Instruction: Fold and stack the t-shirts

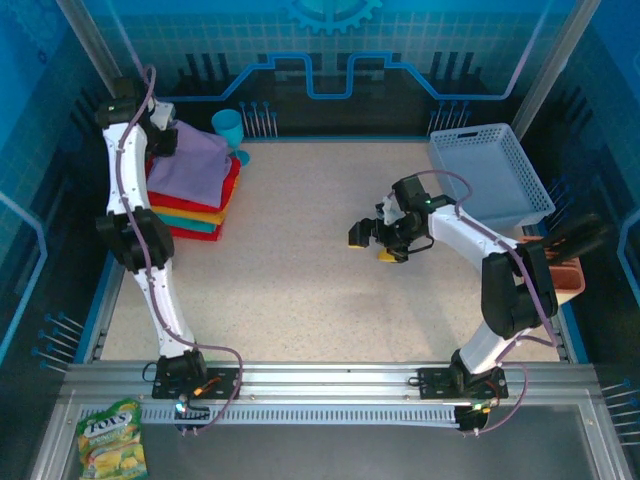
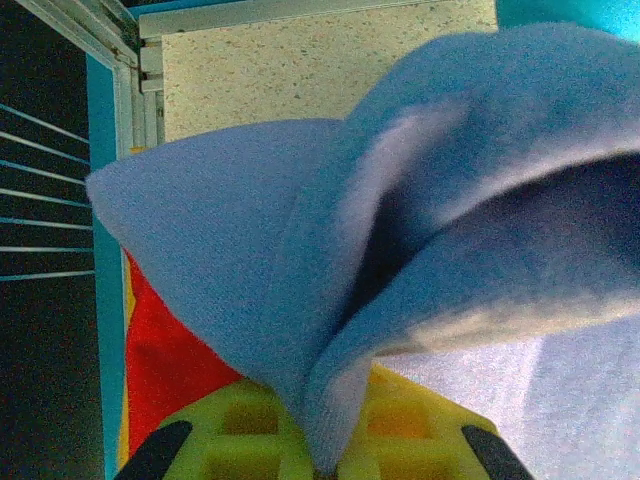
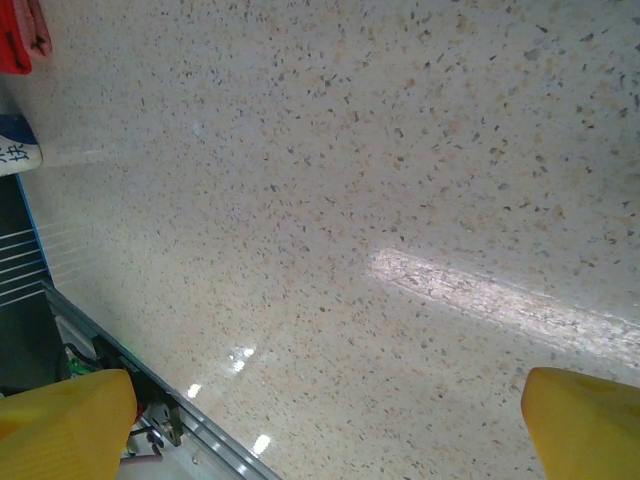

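Lavender tee (image 2: 250,280) seemingly pinched by left gripper (image 2: 322,452); stack (image 1: 195,212) at left edge | right gripper (image 3: 325,405) spread over table (image 3: 350,150)

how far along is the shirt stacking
Looks done: the red shirt, yellow-orange shirt and teal shirt lie folded in a pile. In hand: the purple shirt sits on top, a fold pinched by the left hand. Left: release and flatten it. The right hand is open over the table.

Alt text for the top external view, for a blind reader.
The left claw grips a lavender t-shirt atop a stack of folded red, yellow and teal tees at the far-left corner. The right claw hangs open above bare tabletop at centre-right, a pale blue basket beyond it.
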You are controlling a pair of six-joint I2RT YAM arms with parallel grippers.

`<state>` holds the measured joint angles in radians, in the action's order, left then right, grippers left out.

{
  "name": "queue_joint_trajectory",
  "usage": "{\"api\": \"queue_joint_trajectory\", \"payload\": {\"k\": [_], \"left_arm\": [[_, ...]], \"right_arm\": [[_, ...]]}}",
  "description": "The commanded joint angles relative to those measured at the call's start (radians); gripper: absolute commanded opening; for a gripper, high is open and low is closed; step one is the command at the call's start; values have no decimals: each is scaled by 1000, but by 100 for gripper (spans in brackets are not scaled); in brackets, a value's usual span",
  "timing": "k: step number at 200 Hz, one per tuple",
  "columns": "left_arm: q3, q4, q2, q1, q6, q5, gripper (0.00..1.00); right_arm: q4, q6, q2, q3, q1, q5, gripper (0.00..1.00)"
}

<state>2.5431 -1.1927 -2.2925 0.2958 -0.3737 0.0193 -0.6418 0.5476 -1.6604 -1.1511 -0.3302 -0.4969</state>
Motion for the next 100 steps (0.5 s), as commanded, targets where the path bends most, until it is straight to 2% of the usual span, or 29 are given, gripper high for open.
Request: {"api": "queue_joint_trajectory", "payload": {"k": [1, 13, 26, 34, 52, 60, 70, 75, 100], "left_arm": [[38, 53, -16, 5, -12, 32, 8], [34, 59, -24, 4, -4, 80, 14], [33, 58, -31, 5, 5, 141, 28], [31, 58, -34, 5, 11, 171, 40], [28, 59, -32, 6, 30, 220, 42], [27, 54, -30, 6, 40, 227, 51], [28, 48, -25, 6, 51, 238, 68], [28, 46, -23, 6, 62, 252, 72], [29, 53, 6, 6, 102, 330, 78]], "right_arm": [[-49, -19, -19, -33, -19, 13, 100], [-54, -20, -16, -37, -25, 21, 100], [-56, -18, -14, -38, -27, 23, 100], [-56, -15, -14, -38, -30, 23, 100], [-55, -15, -17, -39, -36, 23, 100], [-58, -16, -16, -38, -38, 25, 100], [-57, -18, -15, -38, -40, 26, 100], [-57, -19, -14, -36, -42, 27, 100], [-52, -17, -10, -34, -41, 27, 100]]}}
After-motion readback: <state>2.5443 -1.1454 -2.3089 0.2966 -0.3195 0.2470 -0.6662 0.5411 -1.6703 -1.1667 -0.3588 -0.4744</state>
